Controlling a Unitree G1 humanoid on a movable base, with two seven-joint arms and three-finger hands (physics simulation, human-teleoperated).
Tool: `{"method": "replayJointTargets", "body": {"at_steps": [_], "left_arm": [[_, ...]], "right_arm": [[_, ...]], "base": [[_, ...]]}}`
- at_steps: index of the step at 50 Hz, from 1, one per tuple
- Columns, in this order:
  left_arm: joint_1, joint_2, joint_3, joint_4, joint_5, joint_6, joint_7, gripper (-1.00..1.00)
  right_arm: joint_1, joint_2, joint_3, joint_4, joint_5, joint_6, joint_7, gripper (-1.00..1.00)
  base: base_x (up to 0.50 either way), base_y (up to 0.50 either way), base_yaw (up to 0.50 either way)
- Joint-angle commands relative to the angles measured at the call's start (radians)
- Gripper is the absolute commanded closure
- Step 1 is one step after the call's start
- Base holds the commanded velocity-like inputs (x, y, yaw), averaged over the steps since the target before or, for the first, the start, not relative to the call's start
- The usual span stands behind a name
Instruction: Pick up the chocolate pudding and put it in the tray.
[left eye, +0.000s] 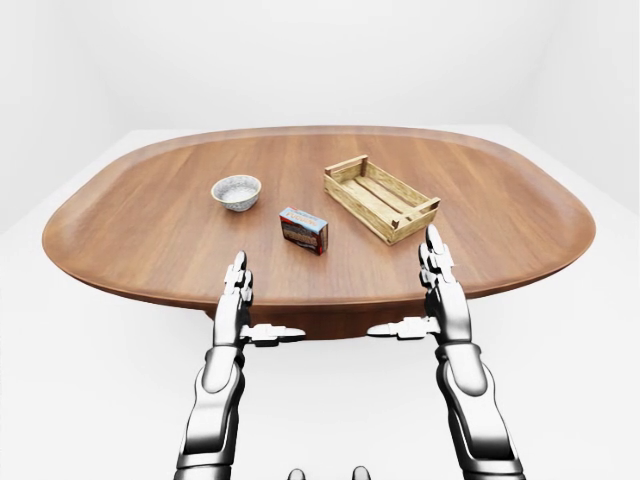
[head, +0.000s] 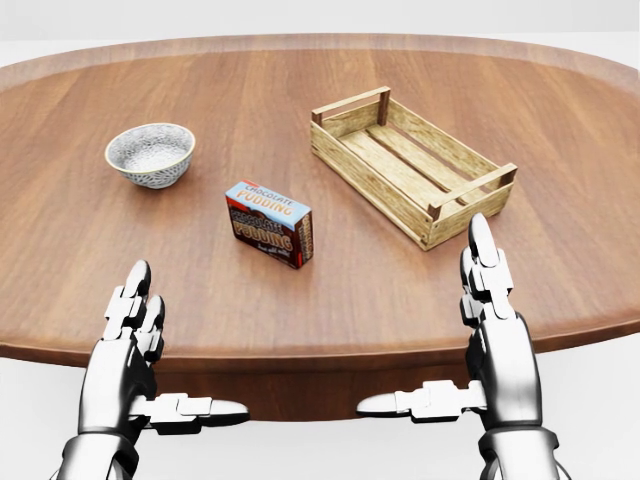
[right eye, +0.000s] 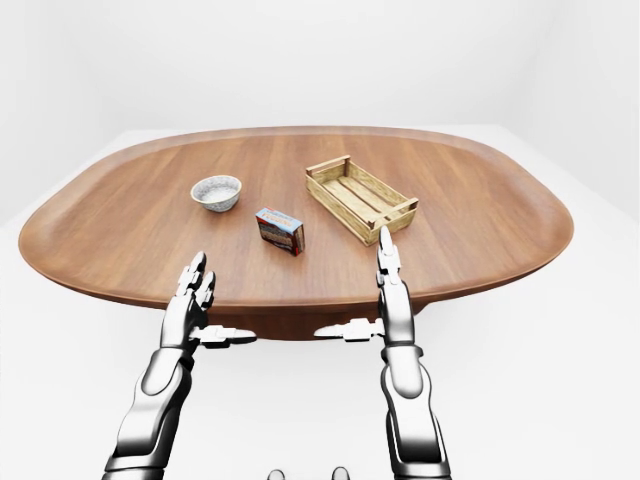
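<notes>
Two metal hands hang at the near edge of the oval wooden table (head: 560, 200), both with fingers close together and holding nothing. In the head view the left hand (head: 135, 350) sits low and to the left of the pudding box (head: 270, 223), its fingertips just over the table's rim and its thumb pointing inward below the edge. The right hand (head: 487, 330) reaches a little higher, its fingertips just to the right of the nearest corner of the wooden tray (head: 335, 150).

The pudding box stands on bare wood near the table's middle, touching nothing. The tray lies to the right of the box and slightly above it, set on a slant, with a clear strip of wood between them. A patterned bowl (head: 150, 155) rests up and to the left of the box, well apart from it. Between the box and the table's near edge the wood is open, and the floor (left eye: 60, 400) around the table is plain white.
</notes>
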Motion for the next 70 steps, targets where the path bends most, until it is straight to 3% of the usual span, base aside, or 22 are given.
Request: {"method": "replayJointTargets", "body": {"at_steps": [1,6,9,24,36,70], "left_arm": [[-0.001,0.0,0.001,0.004,0.0,-0.002,-0.001,-1.0],[0.002,0.0,0.0,-0.008,0.0,0.009,0.0,-1.0],[0.0,0.0,0.0,0.002,0.0,0.0,0.0,-1.0],[0.001,-0.001,-0.002,-0.002,0.001,0.007,0.0,-1.0],[0.0,0.0,-0.001,0.01,0.001,-0.004,-0.001,-1.0],[-0.003,-0.001,-0.002,0.007,0.002,0.002,0.0,-1.0]], "right_arm": [[0.004,0.001,0.002,-0.008,0.001,0.0,0.001,-1.0],[0.005,0.001,0.002,-0.005,0.002,0.0,0.001,-1.0],[0.004,0.001,0.001,-0.003,0.003,0.0,0.001,-1.0],[0.005,0.001,0.0,0.008,0.009,0.0,0.003,-1.0],[0.005,0.002,-0.002,0.014,0.02,0.0,0.003,-1.0],[0.001,0.001,-0.003,0.025,0.024,0.0,0.007,-1.0]], "base": [[0.0,0.21,0.0],[0.0,0.21,0.0],[0.0,0.21,0.0],[0.0,0.21,0.0],[0.0,0.0,0.0],[0.02,0.0,0.0]]}}
